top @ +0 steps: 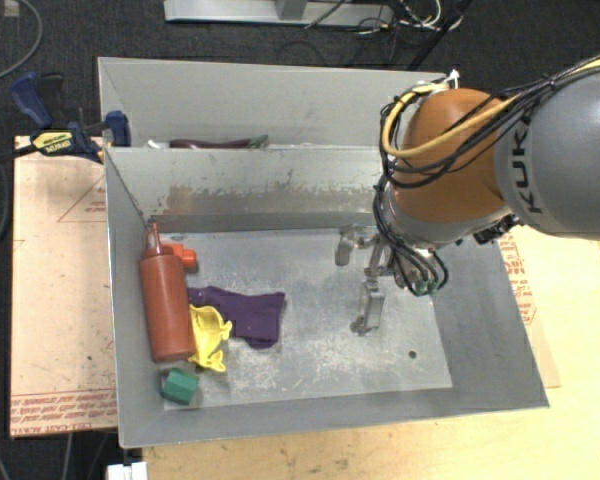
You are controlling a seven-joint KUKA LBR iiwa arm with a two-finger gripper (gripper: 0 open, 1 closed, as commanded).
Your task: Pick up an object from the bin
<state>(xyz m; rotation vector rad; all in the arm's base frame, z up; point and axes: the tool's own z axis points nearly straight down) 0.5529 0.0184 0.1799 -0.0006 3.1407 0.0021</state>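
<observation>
Grey bin floor lies bare beneath the gripper, which we see right of centre, fingers apart with nothing between them. Nearest is a purple cloth, to its left, touching a yellow rag beside a red bottle.

All the loose things sit on the left side of the bin. A reddish-brown squeeze bottle lies on its side along the left wall, nozzle toward the far wall, with a small orange piece beside its neck. A crumpled yellow scrap touches the bottle's lower half and overlaps a flat purple cloth to its right. A small green block lies just past the bottle's base, near the front corner
</observation>
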